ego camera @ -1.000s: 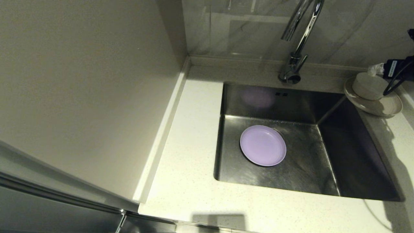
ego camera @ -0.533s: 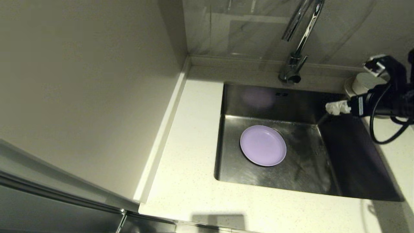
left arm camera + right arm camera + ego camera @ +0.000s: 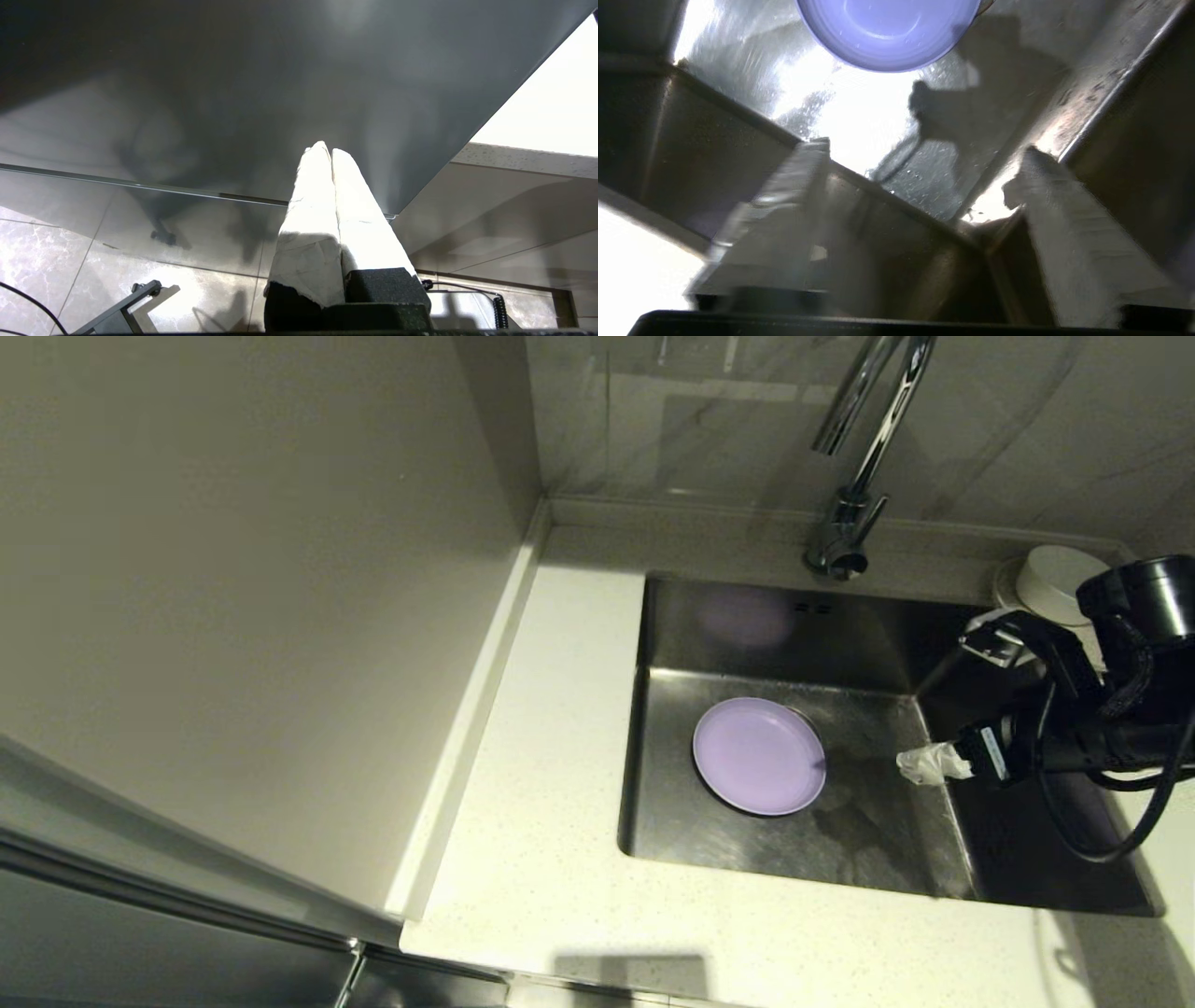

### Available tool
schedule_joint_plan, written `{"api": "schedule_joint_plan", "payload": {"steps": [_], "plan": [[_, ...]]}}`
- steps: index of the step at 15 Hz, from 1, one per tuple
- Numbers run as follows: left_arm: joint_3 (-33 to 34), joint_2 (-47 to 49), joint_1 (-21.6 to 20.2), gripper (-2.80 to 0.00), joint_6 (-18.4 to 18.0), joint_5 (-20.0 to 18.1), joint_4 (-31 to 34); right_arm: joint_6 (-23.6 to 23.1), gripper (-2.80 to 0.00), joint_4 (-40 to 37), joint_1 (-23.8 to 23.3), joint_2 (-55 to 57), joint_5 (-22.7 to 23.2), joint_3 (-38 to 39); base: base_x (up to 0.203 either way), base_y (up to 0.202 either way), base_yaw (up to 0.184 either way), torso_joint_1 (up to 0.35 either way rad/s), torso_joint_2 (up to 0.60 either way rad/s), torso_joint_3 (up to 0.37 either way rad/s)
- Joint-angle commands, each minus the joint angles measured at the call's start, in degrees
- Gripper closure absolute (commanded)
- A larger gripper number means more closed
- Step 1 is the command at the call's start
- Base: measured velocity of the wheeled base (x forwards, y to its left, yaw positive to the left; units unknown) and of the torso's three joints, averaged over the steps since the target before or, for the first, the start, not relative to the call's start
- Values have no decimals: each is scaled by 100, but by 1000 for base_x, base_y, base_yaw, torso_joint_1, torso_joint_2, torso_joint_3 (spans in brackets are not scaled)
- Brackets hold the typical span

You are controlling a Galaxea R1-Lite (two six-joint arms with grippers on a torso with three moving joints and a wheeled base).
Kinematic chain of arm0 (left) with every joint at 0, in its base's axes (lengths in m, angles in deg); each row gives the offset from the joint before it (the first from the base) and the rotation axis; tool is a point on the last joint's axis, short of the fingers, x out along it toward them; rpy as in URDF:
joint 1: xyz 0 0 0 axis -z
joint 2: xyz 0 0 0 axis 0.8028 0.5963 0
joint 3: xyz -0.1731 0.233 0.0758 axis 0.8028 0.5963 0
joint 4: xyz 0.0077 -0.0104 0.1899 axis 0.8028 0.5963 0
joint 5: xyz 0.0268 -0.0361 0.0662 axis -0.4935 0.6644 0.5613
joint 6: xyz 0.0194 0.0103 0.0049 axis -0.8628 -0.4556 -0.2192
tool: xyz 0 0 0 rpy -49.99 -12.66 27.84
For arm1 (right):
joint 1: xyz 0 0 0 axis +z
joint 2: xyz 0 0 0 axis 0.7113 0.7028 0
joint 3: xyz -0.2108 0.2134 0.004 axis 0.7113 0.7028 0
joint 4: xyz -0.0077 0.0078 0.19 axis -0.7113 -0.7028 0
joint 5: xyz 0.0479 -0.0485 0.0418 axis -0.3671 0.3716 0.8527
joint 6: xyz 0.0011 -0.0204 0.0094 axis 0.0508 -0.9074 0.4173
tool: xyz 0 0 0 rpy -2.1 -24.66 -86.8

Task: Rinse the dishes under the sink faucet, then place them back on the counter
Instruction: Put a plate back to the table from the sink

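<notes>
You have the lilac plate (image 3: 759, 756) lying flat on the floor of the sink (image 3: 934, 868), toward the basin's left half and short of the back wall. The faucet (image 3: 854, 476) stands on the worktop's back edge behind the sink, and you can see no water running from it. The white bowl (image 3: 1053, 581) sits at the back right corner of the counter (image 3: 551, 784), seemingly on the beige plate, which the arm mostly hides.

Your right gripper (image 3: 920, 182) hangs inside the basin near its right wall, pointed toward the lilac plate, jaws spread wide and holding nothing. It is near the plate but not touching it. Your left gripper (image 3: 331, 154) is parked below the worktop, its wrapped fingers pressed together on nothing.

Judging by this, the bowl and beige plate look already returned. The lilac plate is the last piece: you have yet to grasp it, rinse it if needed, and set it on the counter.
</notes>
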Motion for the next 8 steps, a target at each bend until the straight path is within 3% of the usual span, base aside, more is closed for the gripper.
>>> {"api": "schedule_joint_plan", "payload": {"steps": [1, 8], "plan": [[0, -18, -2, 0, 4, 3, -2, 23, 0, -9, 60, 301, 21, -50, 0, 0, 0, 0, 0, 0], [0, -18, -2, 0, -3, 3, -2, 35, 0, 360, 83, 1199, 62, -379, 0, 0, 0, 0, 0, 0]]}}
